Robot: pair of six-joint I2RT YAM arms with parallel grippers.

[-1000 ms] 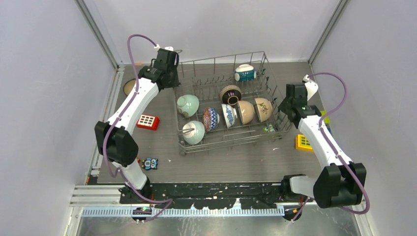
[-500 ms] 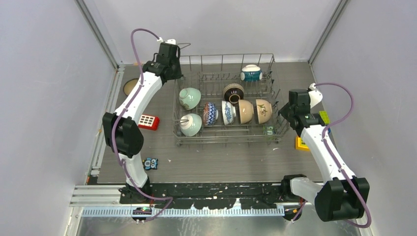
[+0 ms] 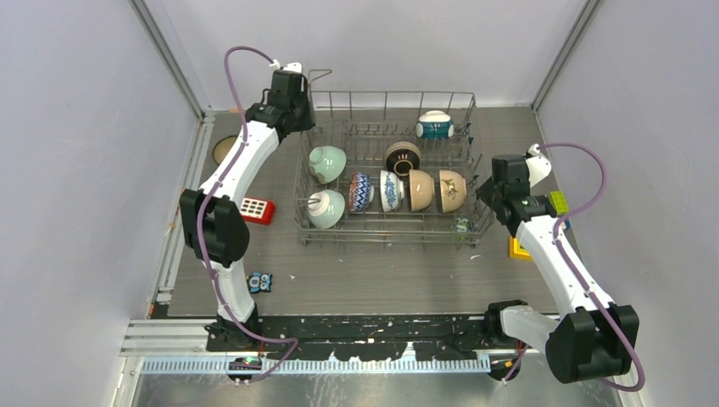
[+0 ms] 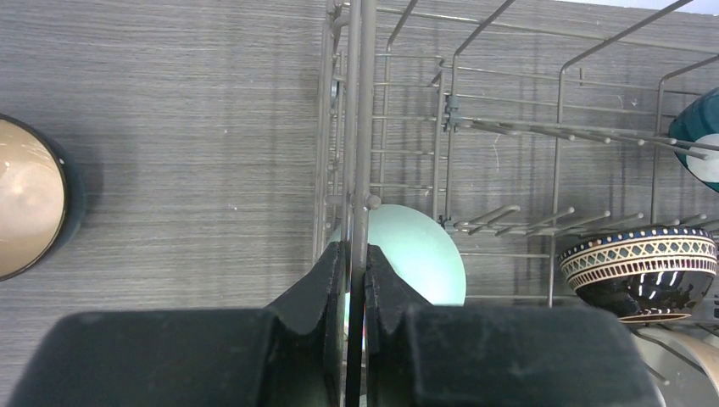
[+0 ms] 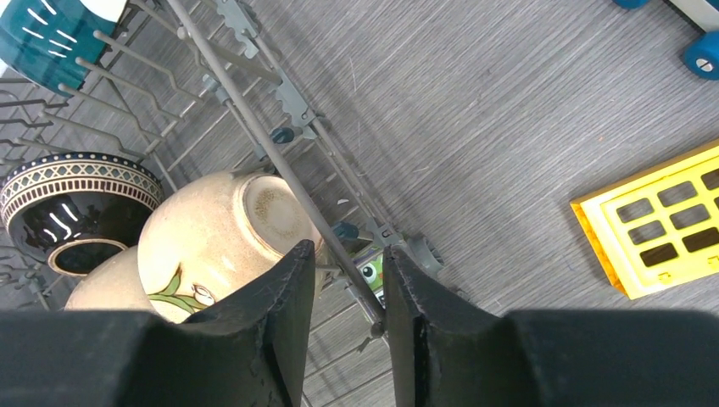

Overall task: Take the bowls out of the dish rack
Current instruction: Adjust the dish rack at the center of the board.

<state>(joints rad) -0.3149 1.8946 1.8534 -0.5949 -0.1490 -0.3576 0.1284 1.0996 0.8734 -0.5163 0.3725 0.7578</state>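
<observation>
The grey wire dish rack [image 3: 386, 236] stands mid-table. It holds two pale green bowls [image 3: 326, 164], a red-and-blue patterned bowl [image 3: 362, 192], a blue-and-white bowl [image 3: 390, 191], two cream bowls [image 3: 421, 190], a dark brown bowl [image 3: 402, 158] and a teal-and-white bowl [image 3: 433, 125]. My left gripper [image 3: 298, 110] is shut on the rack's left rim wire [image 4: 363, 127], above a pale green bowl [image 4: 420, 259]. My right gripper [image 3: 485, 188] is open, its jaws on either side of the rack's right rim wire [image 5: 280, 161], beside a cream bowl [image 5: 212, 237].
A tan bowl [image 3: 223, 150] sits on the table left of the rack, also in the left wrist view [image 4: 30, 208]. A red block [image 3: 255, 209] and an owl figure [image 3: 259, 281] lie front left. Yellow [image 3: 523, 247] and green [image 3: 558, 202] blocks lie right. A green owl [image 5: 371, 273] sits by the rack's corner.
The rack has swung from skewed to square with the table, its left end moving back. My left gripper moved back with the rim; my right gripper shifted slightly near the right rim.
</observation>
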